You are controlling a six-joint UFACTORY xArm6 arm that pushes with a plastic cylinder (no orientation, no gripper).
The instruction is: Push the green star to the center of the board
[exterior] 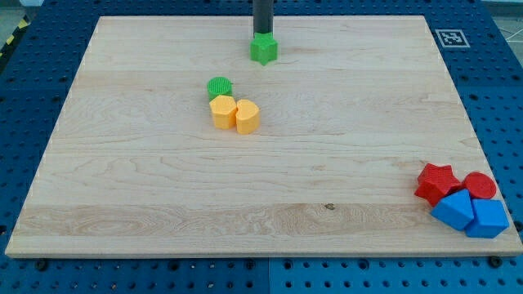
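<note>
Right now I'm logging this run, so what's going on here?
My tip is at the top side of the green star, set to push it down the wooden board toward the centre. The star sits near the view's top edge. A green cylinder and two yellow blocks lie lower left.

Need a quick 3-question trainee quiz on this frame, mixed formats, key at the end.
1. True or false: my tip stands just above the green star in the view, right against it.
2. Which block touches the green cylinder? A) red star B) yellow block C) blue block
3. Fill in: the red and blue blocks sit at the board's bottom ____ corner in the view.

Key: 1 true. 2 B: it sits right below the cylinder, beside a second yellow block. 3 right: red star, red cylinder and two blue blocks cluster there.
</note>
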